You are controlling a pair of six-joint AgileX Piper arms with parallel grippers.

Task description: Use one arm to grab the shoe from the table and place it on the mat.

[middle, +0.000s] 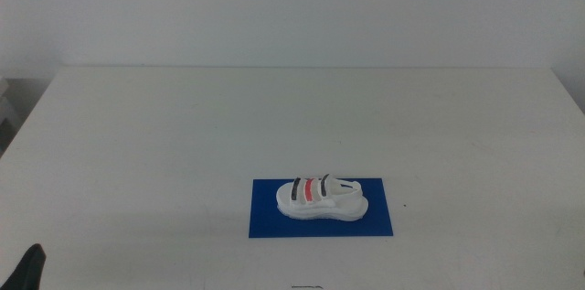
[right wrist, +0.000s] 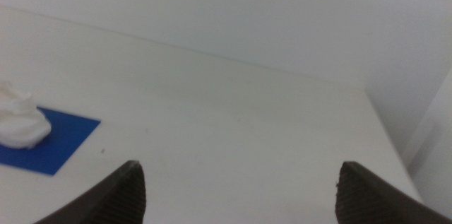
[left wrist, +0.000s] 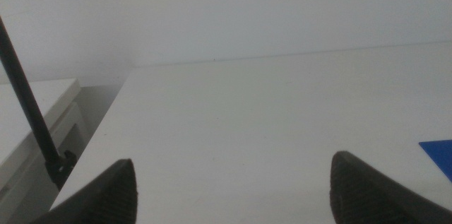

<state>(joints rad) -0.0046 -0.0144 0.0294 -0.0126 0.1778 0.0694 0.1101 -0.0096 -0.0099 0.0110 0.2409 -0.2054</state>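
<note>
The white shoe [middle: 318, 199] with black and red stripes lies on its sole on the deep-blue mat [middle: 265, 220] near the table's front, toe to the left. The right wrist view shows the shoe's end [right wrist: 20, 124] on the mat's corner [right wrist: 60, 143]. The left wrist view shows only a sliver of the mat [left wrist: 441, 155]. My left gripper [left wrist: 233, 189] is open and empty, low at the front left; its tip [middle: 27, 269] shows in the middle view. My right gripper [right wrist: 240, 192] is open and empty, out of the middle view, to the right of the mat.
The white table [middle: 274, 116] spreads wide around the mat. Its left edge [left wrist: 99, 146] drops to a lower white shelf with a thin black rod [left wrist: 32, 121]. Its right edge [right wrist: 388, 139] shows in the right wrist view.
</note>
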